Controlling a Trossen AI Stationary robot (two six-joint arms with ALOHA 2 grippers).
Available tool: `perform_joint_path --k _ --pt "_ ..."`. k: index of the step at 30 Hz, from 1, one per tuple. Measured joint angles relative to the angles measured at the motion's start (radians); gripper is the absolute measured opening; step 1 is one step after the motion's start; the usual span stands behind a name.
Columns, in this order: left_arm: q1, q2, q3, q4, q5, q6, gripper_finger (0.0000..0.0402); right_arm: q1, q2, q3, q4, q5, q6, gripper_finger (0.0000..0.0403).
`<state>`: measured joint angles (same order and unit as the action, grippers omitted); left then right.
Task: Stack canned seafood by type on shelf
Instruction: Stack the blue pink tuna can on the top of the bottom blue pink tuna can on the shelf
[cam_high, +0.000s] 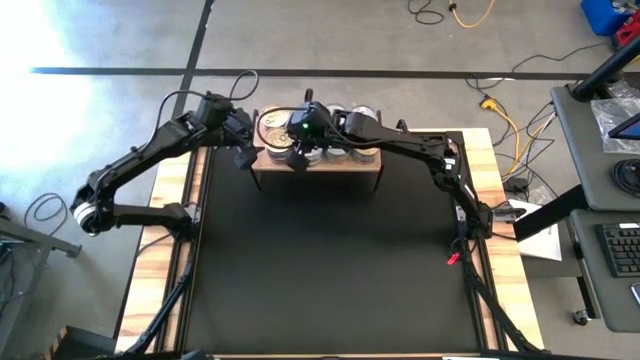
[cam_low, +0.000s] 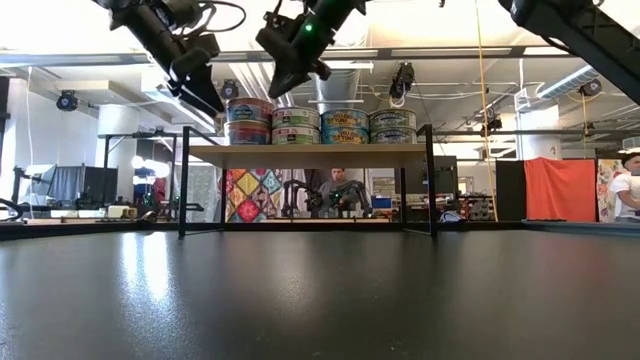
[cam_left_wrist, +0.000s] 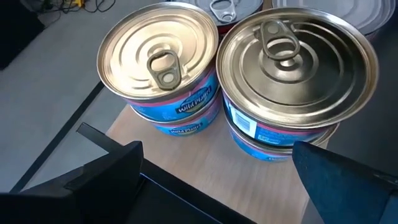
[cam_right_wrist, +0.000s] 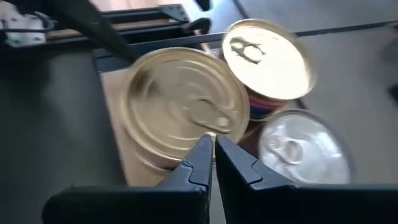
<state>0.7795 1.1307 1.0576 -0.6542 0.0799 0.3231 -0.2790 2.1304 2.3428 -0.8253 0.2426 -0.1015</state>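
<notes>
A: Where are the cans?

B: All on the shelf (cam_high: 318, 172), at the far edge of the counter (cam_high: 330, 270). Cans (cam_low: 320, 126) sit in two-high stacks across the board. Gold lids (cam_left_wrist: 158, 59) at the left end, silver ones toward the right.

A: Left end effector?

B: Left end effector (cam_high: 246, 150) hangs over the shelf's left end, just above the gold-lid stacks. Fingers (cam_left_wrist: 106, 177) spread wide, released, nothing between them.

A: Right one?

B: Right end effector (cam_high: 298, 150) is above the stacks just right of the left one. Fingers (cam_right_wrist: 196, 165) clenched together, holding nothing, tips over a gold lid. Can't tell whether they touch it.

A: Surface?

B: Counter top is a black mat, matte with some glare in the low view. Light wood planks (cam_high: 165, 225) run down both sides. Shelf is a light-wood board on thin black legs (cam_low: 183, 185), open underneath.

A: Room?

B: Grey concrete floor (cam_high: 100, 40) with a dark line across it, cables (cam_high: 505, 115) by the right side. Desk with a keyboard (cam_high: 620, 250) at far right. Low view: a person (cam_low: 340, 190) seated behind the shelf, another (cam_low: 625, 190) at the right edge, an orange panel (cam_low: 560, 188), a patterned panel (cam_low: 250, 195), ceiling lights.
</notes>
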Motion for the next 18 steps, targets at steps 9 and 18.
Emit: perform_joint_path --k 9,18 --pt "0.0 0.021 0.0 0.014 -0.001 0.003 0.0396 0.032 0.028 -0.001 0.001 -0.038 0.051 0.0013" --pt "0.0 0.023 0.0 0.026 -0.01 0.025 0.0396 0.072 0.03 0.008 0.053 -0.101 0.103 0.0013"
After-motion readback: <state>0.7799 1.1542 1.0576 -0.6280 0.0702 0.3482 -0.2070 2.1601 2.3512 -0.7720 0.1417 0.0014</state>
